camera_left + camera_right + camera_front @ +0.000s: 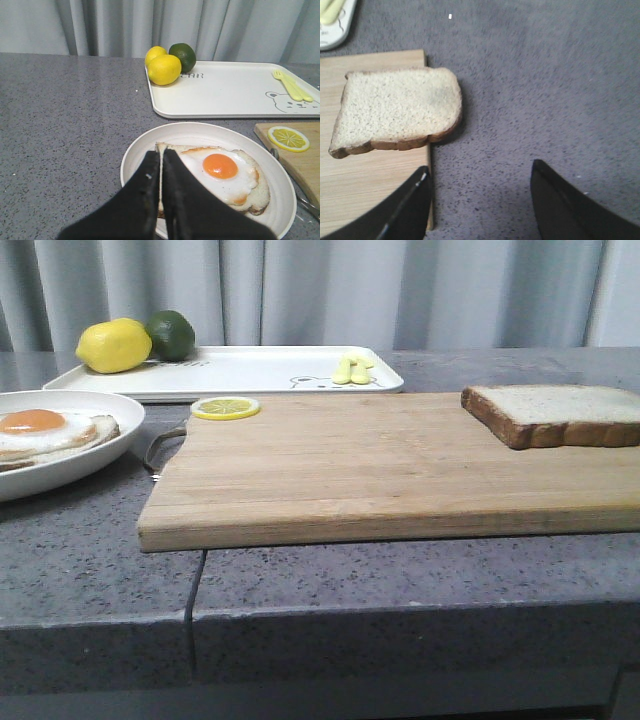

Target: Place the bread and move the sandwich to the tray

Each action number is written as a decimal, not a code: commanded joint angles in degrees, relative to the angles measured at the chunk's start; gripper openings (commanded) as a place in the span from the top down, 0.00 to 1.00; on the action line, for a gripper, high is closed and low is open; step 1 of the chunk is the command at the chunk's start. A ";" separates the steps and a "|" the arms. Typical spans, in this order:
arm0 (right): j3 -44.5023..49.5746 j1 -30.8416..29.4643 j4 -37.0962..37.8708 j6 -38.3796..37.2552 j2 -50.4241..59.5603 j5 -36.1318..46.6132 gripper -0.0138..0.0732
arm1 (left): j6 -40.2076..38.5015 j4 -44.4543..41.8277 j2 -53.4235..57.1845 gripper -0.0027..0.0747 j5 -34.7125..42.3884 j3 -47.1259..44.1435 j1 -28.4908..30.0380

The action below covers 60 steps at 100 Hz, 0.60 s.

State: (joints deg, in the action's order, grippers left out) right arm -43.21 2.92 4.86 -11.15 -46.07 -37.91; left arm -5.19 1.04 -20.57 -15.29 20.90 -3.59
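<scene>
Left claw (161, 165) fingers pressed together, holding nothing, over the egg sandwich (220, 175) in the round white dish (135, 160) | right claw (480, 185) wide apart, empty, near the bread (395, 110) on the wooden cutting board (350, 470) edge | tray (260, 370) far back with lemon (113, 345), lime (172, 333)

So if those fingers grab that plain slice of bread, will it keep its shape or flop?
The bread looks thick with a firm brown crust, so it probably holds shape. Its porous crumb suggests it is light and would dent if squeezed. One corner overhangs the cutting board, so a push might tip it off.
</scene>
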 commanded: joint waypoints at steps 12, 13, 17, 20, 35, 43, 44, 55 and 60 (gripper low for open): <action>-7.57 -0.21 -3.91 0.27 -10.62 1.14 0.31 | -0.31 0.48 -4.19 0.84 4.04 2.83 -0.59; -7.80 -0.21 -4.10 0.27 -11.02 0.94 0.31 | -0.31 0.48 -4.36 0.84 4.17 2.83 -0.59; -9.23 -0.21 -5.37 0.27 -13.32 0.40 0.31 | -0.31 0.48 -4.65 0.83 4.17 2.83 -0.59; -10.22 -0.21 -6.23 0.33 -14.84 -0.26 0.31 | -0.31 0.48 -4.91 0.83 4.28 2.83 -0.59; -15.89 -0.21 -8.61 0.33 -22.61 -2.89 0.31 | -0.31 0.48 -5.49 0.83 5.16 2.83 -0.59; -18.79 -0.51 -8.65 1.02 -26.74 -4.49 0.31 | -0.31 0.48 -5.49 0.83 5.50 2.83 -0.59; -19.31 -0.65 -8.72 1.09 -27.07 -4.85 0.31 | -0.31 0.48 -5.49 0.83 5.48 2.83 -0.59; -22.65 -2.96 -11.88 3.06 -31.98 -7.03 0.31 | -0.31 0.48 -5.49 0.83 5.72 2.83 -0.59; -23.91 -4.60 -15.71 5.20 -33.86 -7.94 0.31 | -0.31 0.48 -5.49 0.83 5.72 2.83 -0.59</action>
State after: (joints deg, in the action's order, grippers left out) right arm -63.37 0.71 -6.56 -9.27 -78.58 -46.13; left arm -5.19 1.04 -25.30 -14.61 21.58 -3.59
